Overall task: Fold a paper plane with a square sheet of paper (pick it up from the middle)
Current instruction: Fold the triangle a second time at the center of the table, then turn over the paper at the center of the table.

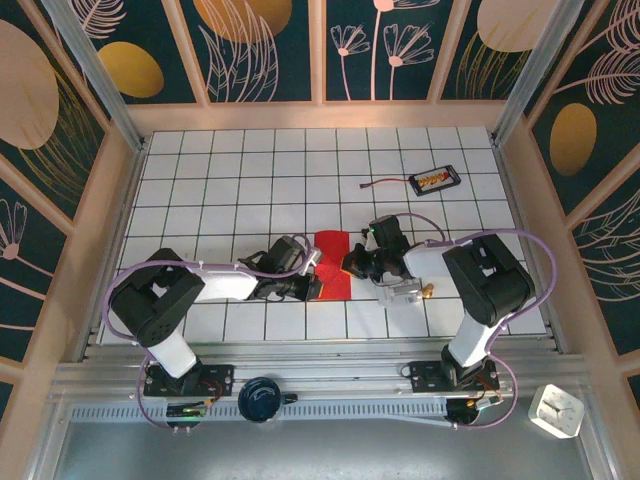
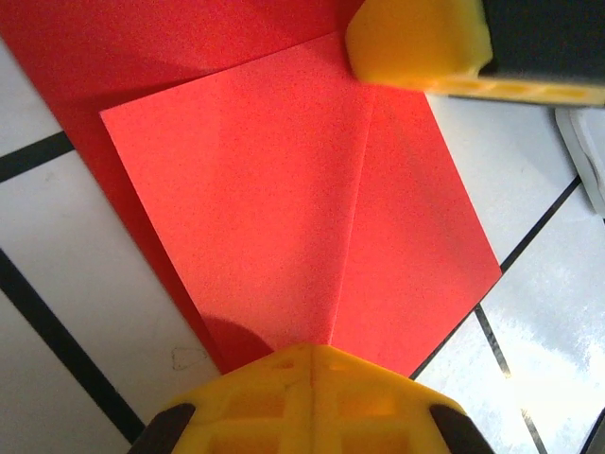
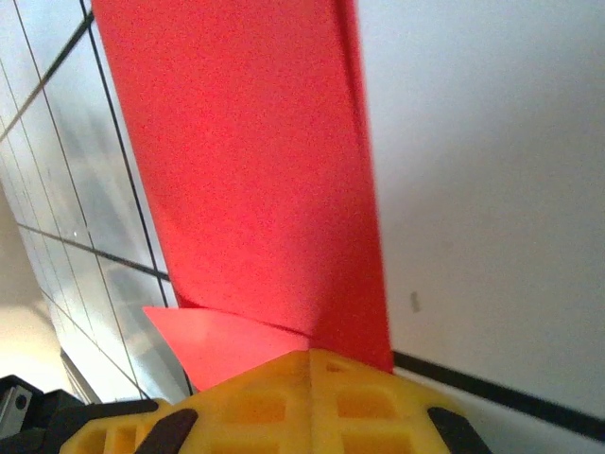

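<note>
The paper point(image 1: 333, 262) lies flat near the middle of the table point(image 1: 220, 170), a little to the near side, folded into a red strip that runs from far to near. It sits between the 2 grippers.

The left gripper point(image 1: 308, 288) reaches in from the left and meets the strip at its near left edge. In the left wrist view its yellow fingers point(image 2: 284, 397) are pressed together, with no gap between them, and their tips sit on the near corner of the paper point(image 2: 284, 189). Whether the sheet is caught between them or just pressed down I cannot tell. That view shows 1 flap folded over the layer below, with a straight crease running from the fingertips towards the far edge. At the far right corner of that flap rests 1 of the right gripper's yellow fingers point(image 2: 416, 43), touching the paper.

The right gripper point(image 1: 352, 265) comes in from the right and meets the strip's right edge about halfway along. In the right wrist view its fingers point(image 3: 274, 407) are also shut tight, tips against the end of the paper point(image 3: 255, 170), which stretches away as a long band. A small triangular flap pokes out to the left just beside the tips. Here too I cannot tell a pinch from a press.

Well apart, at the far right of the table, lies a black tray point(image 1: 436, 179) with a cable point(image 1: 385, 184).
</note>
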Robot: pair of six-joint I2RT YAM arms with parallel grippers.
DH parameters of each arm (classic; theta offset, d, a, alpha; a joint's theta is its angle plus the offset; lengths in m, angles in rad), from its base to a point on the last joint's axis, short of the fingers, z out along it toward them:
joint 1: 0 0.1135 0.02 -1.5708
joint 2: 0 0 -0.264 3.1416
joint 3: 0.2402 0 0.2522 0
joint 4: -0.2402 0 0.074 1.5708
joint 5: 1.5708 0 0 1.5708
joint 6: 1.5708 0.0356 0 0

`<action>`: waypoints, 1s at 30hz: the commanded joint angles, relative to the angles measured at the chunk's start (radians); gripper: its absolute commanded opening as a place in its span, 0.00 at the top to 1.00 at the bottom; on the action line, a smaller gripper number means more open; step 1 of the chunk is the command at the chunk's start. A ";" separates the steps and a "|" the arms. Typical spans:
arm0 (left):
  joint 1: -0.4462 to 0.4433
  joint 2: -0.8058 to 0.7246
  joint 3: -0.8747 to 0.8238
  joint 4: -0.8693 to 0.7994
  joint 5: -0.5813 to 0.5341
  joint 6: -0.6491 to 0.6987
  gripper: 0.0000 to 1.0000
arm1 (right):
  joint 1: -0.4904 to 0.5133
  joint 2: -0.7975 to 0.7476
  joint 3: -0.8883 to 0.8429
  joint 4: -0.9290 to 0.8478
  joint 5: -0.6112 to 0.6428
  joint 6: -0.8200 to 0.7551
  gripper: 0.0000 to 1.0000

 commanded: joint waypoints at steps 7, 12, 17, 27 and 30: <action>0.007 0.036 0.000 -0.172 -0.030 0.006 1.00 | -0.123 -0.009 0.050 -0.066 0.127 -0.159 1.00; 0.007 -0.044 0.069 -0.118 0.013 -0.048 0.91 | -0.111 -0.169 0.063 -0.150 0.143 -0.242 1.00; 0.023 -0.114 0.085 -0.032 -0.004 -0.106 0.76 | -0.054 -0.333 -0.022 -0.232 0.197 -0.223 0.92; 0.095 0.052 0.173 0.000 0.051 -0.092 0.98 | 0.116 -0.454 -0.178 -0.149 0.252 -0.035 0.61; 0.095 0.091 0.192 0.004 0.055 -0.083 1.00 | 0.154 -0.430 -0.188 -0.140 0.252 0.004 0.55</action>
